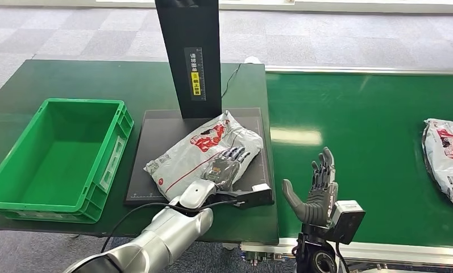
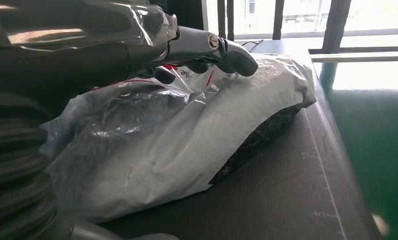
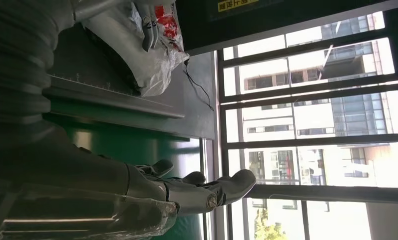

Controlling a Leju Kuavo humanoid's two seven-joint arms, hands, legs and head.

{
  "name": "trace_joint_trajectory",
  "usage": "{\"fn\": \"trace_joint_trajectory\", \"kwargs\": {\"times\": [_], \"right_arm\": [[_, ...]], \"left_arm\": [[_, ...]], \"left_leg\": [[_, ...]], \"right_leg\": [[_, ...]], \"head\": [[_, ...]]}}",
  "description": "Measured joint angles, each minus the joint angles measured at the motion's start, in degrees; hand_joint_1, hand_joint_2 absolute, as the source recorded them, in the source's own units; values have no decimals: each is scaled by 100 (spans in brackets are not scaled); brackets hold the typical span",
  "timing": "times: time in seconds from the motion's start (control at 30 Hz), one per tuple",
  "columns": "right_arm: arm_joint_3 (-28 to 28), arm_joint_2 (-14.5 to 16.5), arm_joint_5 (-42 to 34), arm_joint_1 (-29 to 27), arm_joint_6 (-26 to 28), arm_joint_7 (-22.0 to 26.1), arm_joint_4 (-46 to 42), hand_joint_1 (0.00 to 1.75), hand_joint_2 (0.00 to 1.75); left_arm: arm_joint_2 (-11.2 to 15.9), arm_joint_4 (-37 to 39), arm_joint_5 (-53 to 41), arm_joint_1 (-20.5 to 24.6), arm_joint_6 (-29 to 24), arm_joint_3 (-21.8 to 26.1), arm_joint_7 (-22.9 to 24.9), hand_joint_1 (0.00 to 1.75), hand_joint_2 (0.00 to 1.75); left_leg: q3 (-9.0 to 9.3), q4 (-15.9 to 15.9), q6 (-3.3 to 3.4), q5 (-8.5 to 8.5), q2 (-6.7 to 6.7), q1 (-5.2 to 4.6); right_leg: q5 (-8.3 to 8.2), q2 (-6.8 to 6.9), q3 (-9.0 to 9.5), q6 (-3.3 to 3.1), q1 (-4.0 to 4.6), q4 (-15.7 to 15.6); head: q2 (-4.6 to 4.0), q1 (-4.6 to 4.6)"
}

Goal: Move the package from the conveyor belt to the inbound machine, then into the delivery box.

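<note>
pkg: white poly package lies on the black inbound machine plate, centre of head view, under the scanner post. You're past step 1 (belt→machine), judging by that.
L hand: left hand rests on top of pkg, fingers laid over it; forefinger over the crinkled film in wrist view. It doesn't grip yet.
R hand: right hand empty, fingers apart, hovers over the conveyor belt, lower centre-right.
left to do: lift pkg, drop into the green delivery box, left of frame, nothing in it.
fyi: 2nd package waits on belt, right edge.
</note>
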State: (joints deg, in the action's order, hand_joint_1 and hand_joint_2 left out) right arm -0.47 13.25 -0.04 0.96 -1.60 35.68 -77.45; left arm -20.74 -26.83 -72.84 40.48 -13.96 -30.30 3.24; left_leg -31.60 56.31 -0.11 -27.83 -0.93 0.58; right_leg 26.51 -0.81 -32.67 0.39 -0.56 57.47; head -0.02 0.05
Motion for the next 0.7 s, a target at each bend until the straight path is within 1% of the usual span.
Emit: {"fn": "trace_joint_trajectory", "kwargs": {"times": [0.2, 0.53, 0.7], "right_arm": [[-1, 44, 23, -53, -7, -34, -179, 0, 175], [-1, 48, 24, -79, -7, -35, -248, 0, 175], [1, 64, 67, -99, -19, -63, -267, 0, 175]], "left_arm": [[22, 144, -38, 166, 94, -1, 74, 0, 175], [24, 199, -39, 207, 96, -1, 92, 0, 175], [72, 254, 18, 309, 153, 66, 264, 0, 175]], "left_leg": [[13, 0, 0, 2, 0, 0], [14, 0, 1, 2, 0, 0], [15, 0, 1, 3, 0, 0]], "right_leg": [[-1, 0, 14, 0, 0, 0], [-1, 1, 15, 0, 0, 0], [-2, 0, 17, 0, 1, 0]], "head": [[0, 1], [0, 1], [0, 1]]}}
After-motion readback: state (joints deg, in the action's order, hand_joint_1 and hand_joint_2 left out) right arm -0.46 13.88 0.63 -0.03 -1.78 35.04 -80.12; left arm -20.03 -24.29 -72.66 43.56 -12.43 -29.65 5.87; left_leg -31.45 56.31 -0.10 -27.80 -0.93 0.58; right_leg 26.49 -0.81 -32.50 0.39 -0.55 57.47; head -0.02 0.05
